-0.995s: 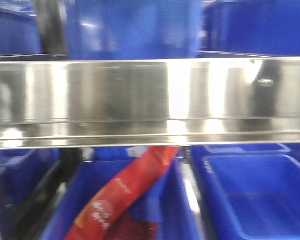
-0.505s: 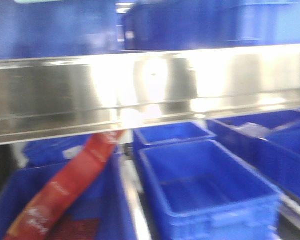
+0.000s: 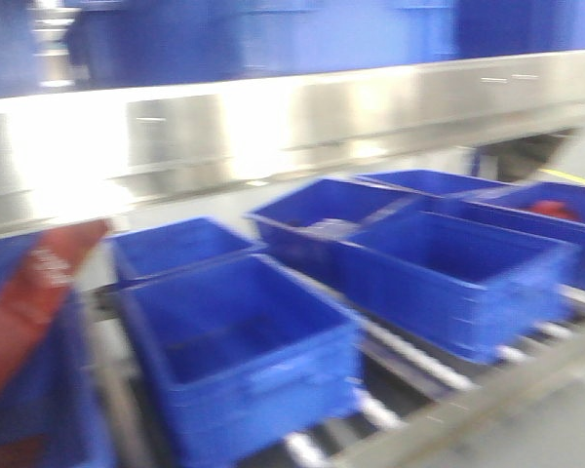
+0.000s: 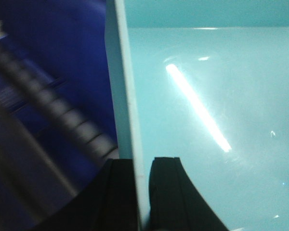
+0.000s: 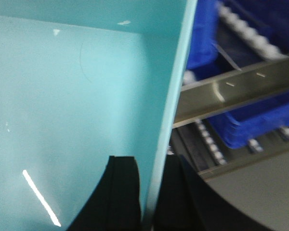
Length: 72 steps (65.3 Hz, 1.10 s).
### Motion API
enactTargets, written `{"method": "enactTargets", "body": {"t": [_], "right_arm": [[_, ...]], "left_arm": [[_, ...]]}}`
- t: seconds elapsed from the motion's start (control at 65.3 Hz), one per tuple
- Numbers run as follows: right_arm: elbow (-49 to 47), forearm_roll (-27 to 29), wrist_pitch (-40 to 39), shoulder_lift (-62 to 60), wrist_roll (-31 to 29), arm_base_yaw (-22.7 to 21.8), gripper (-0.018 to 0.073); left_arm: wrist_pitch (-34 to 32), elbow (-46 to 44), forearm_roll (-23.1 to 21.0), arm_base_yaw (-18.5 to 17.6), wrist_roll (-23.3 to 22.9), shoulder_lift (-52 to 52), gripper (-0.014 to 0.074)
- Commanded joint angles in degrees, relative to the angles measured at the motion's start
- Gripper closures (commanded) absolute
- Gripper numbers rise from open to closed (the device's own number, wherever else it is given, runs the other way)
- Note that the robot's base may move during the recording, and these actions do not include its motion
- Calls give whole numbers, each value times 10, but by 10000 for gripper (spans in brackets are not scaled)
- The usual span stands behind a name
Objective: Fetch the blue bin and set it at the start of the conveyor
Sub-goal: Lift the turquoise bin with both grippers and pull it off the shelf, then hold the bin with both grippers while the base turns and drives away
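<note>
**A:** What's around?
**B:** A shiny steel shelf rail (image 3: 273, 127) runs across the top. Under it, dark blue bins (image 3: 239, 341) sit on roller tracks (image 3: 409, 356), all blurred.
**A:** And the pale turquoise bin (image 4: 207, 96)?
**B:** It's smooth, glossy and thin-rimmed. The left claw (image 4: 143, 166) pinches one wall and the right claw (image 5: 151, 163) pinches another. Each has one finger inside and one outside.

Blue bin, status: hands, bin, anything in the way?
Left hand shut on blue bin wall. Right hand likewise. Conveyor start not in view; dark blue bins on rollers ahead.
</note>
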Motion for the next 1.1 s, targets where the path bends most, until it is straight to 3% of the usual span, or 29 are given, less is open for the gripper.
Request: {"method": "enactTargets", "body": {"t": [0.0,0.352,1.087], "right_arm": [[-2,-10,-13,-9,-15,-5,711],[-2,-10,-13,-9,-15,-5,711],[-2,-10,-13,-9,-15,-5,711]], "left_arm": [[-63,-4,6,0,9,-8,708],[-142,-4,6,0,9,-8,708],[-143,-4,6,0,9,-8,708]]}}
